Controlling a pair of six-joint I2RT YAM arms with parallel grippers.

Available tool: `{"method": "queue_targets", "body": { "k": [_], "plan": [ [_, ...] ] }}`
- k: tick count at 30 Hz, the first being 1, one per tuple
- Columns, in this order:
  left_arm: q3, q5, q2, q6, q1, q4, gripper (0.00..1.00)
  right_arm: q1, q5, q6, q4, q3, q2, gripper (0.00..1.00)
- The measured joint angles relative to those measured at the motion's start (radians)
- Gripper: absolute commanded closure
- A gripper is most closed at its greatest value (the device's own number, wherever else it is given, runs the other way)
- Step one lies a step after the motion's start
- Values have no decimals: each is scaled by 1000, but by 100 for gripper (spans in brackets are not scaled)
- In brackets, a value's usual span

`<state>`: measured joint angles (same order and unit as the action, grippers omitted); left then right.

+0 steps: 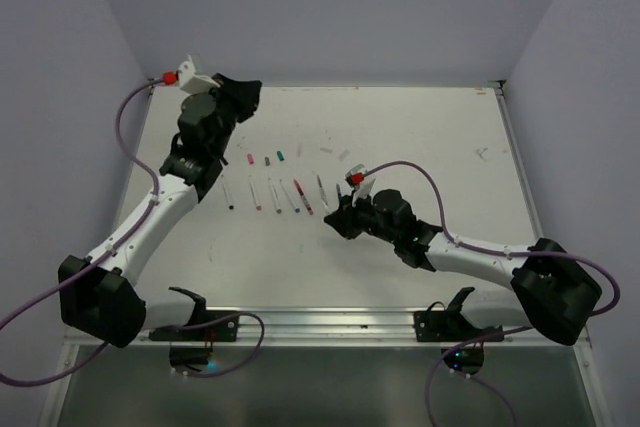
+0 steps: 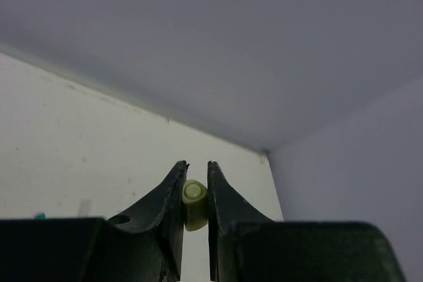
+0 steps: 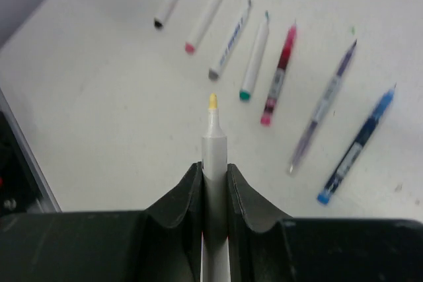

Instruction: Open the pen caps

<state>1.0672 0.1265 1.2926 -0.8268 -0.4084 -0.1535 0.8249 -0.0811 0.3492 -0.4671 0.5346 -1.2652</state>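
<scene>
While the left end effector (image 2: 196,167) pinches a yellow cap (image 2: 193,207), the right end effector (image 3: 213,168) grips a pen (image 3: 213,138), its yellow tip bare.

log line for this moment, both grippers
left gripper: shut on yellow cap | right gripper: shut on uncapped yellow pen | other pens: on table
</scene>
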Motion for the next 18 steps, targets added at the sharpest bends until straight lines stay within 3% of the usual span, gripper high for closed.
{"method": "queue_targets", "body": {
  "k": [3,7,18],
  "plan": [
    [31,101,-44,-24,81,-81,100,5,-17,-9,92,-44,-6,100],
    [54,122,-66,-27,85,-129,100,5,-5,-11,127,-47,2,100],
    [117,-98,94,118,63,32,97,-29,358,105,354,79,-45,100]
  ]
}}
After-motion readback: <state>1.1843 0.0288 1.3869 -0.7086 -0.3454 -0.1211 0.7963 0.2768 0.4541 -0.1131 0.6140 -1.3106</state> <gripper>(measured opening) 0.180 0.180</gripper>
